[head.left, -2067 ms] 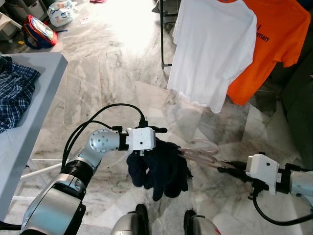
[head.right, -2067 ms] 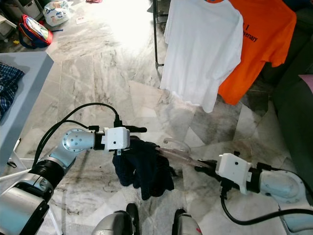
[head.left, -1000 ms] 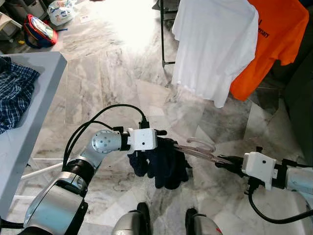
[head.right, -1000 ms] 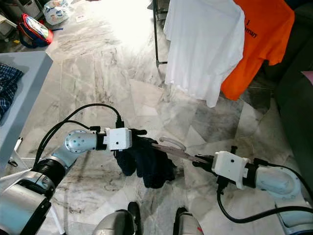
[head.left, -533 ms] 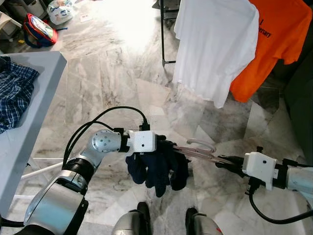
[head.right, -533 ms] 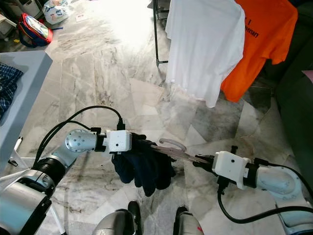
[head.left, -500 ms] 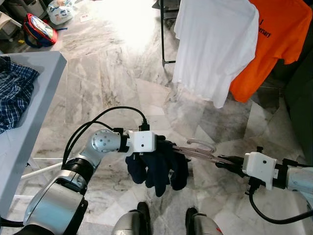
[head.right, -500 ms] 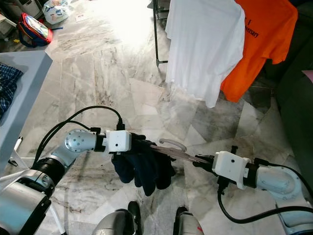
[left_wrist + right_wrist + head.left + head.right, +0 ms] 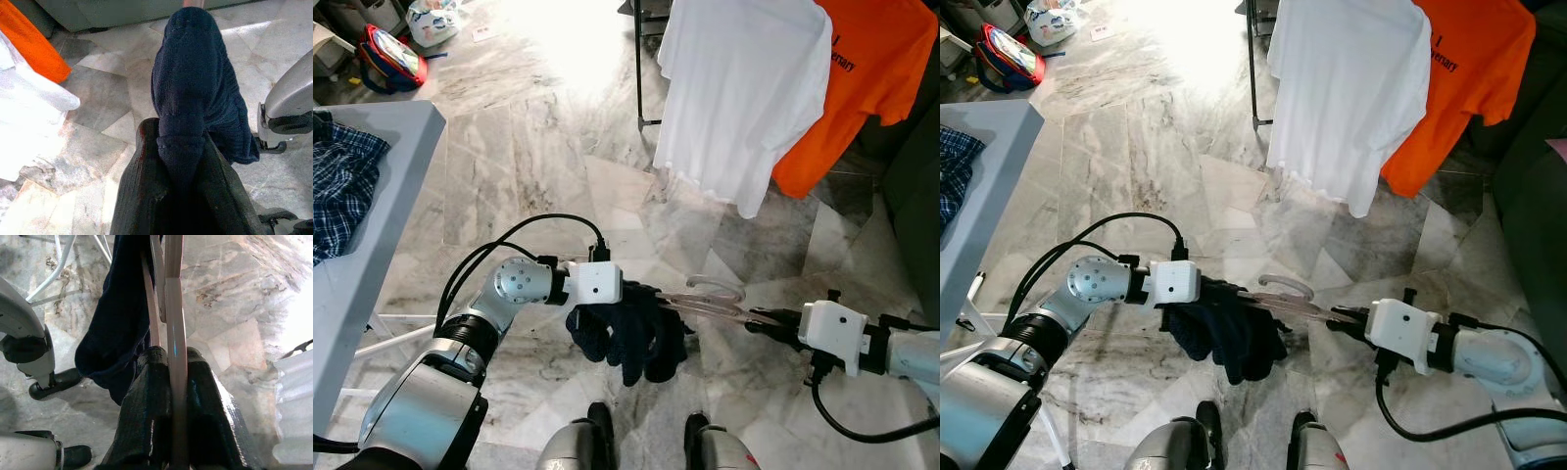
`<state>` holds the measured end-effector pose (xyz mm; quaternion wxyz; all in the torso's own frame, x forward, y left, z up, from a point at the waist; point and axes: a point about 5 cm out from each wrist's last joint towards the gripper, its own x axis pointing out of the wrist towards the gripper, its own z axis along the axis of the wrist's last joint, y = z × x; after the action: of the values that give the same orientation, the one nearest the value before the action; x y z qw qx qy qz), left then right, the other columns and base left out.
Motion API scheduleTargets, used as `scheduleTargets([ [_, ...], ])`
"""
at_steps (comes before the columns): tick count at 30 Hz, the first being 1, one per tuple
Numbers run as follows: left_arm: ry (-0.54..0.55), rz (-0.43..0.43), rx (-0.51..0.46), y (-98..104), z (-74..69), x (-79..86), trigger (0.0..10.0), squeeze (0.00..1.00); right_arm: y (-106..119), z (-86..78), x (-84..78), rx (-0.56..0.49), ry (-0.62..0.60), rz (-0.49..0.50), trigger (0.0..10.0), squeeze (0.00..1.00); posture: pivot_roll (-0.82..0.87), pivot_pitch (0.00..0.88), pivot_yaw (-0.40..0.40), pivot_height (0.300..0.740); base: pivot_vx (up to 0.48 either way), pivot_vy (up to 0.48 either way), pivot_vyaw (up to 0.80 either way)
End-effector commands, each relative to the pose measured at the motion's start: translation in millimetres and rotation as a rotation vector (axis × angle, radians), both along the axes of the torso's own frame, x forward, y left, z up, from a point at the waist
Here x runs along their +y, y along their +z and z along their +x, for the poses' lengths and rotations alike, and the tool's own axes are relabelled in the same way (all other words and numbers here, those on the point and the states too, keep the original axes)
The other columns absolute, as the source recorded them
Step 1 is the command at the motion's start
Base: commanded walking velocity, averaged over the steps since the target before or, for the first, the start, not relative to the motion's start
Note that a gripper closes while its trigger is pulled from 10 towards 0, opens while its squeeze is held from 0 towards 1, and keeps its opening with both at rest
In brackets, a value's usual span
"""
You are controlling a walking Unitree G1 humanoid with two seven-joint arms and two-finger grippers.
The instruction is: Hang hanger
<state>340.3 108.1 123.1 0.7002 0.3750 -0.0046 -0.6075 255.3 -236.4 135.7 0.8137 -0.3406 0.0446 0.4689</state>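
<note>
A clear pinkish plastic hanger (image 9: 713, 300) is held level above the floor, with a dark navy garment (image 9: 631, 333) bunched on its left end. My right gripper (image 9: 762, 320) is shut on the hanger's right arm; its fingers (image 9: 149, 396) clamp the bar in the right wrist view. At the garment's upper left, my left gripper (image 9: 636, 294) is shut on the navy cloth (image 9: 190, 98). A white T-shirt (image 9: 744, 88) and an orange T-shirt (image 9: 852, 78) hang on a rack at the back right.
A grey table (image 9: 362, 245) with a plaid shirt (image 9: 337, 176) stands at the left. The rack's black post (image 9: 637, 59) rises beside the white shirt. Bags (image 9: 386, 59) lie on the marble floor far left. A dark sofa (image 9: 915, 186) edges the right side.
The hanger and garment have stayed in about the same place with both grippers still holding. The garment hangs more bunched than before.
</note>
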Motion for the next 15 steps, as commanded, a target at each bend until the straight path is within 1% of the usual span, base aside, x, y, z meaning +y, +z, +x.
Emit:
scheduleTargets([
  [1, 0.039, -0.007, 0.017, -0.7, 1.8, 7.1, 0.0, 0.0, 0.1, -1.1, 7.2, 0.029, 0.028, 0.042, 10.0, 1.0, -0.1, 0.285, 0.107, 0.74, 0.0, 0.0, 0.0],
  [4, 0.054, -0.014, 0.021, -1.7, 1.9, 8.8, 0.0, 0.0, -2.6, -2.8, 8.1, 0.074, 0.052, 0.035, 10.0, 1.0, -0.1, 0.283, 0.106, 0.74, 0.0, 0.0, 0.0],
  [12, 0.062, -0.011, 0.04, -5.1, 0.6, 11.0, 0.0, 0.0, -0.4, -0.7, 7.0, 0.089, 0.066, 0.022, 10.0, 1.0, -0.1, 0.276, 0.101, 0.74, 0.0, 0.0, 0.0],
  [15, 0.098, -0.012, 0.051, -5.6, 2.5, 15.8, 0.0, 0.0, 3.7, 0.9, 1.4, 0.091, 0.057, 0.009, 10.0, 1.0, -0.1, 0.276, 0.104, 0.74, 0.0, 0.0, 0.0],
])
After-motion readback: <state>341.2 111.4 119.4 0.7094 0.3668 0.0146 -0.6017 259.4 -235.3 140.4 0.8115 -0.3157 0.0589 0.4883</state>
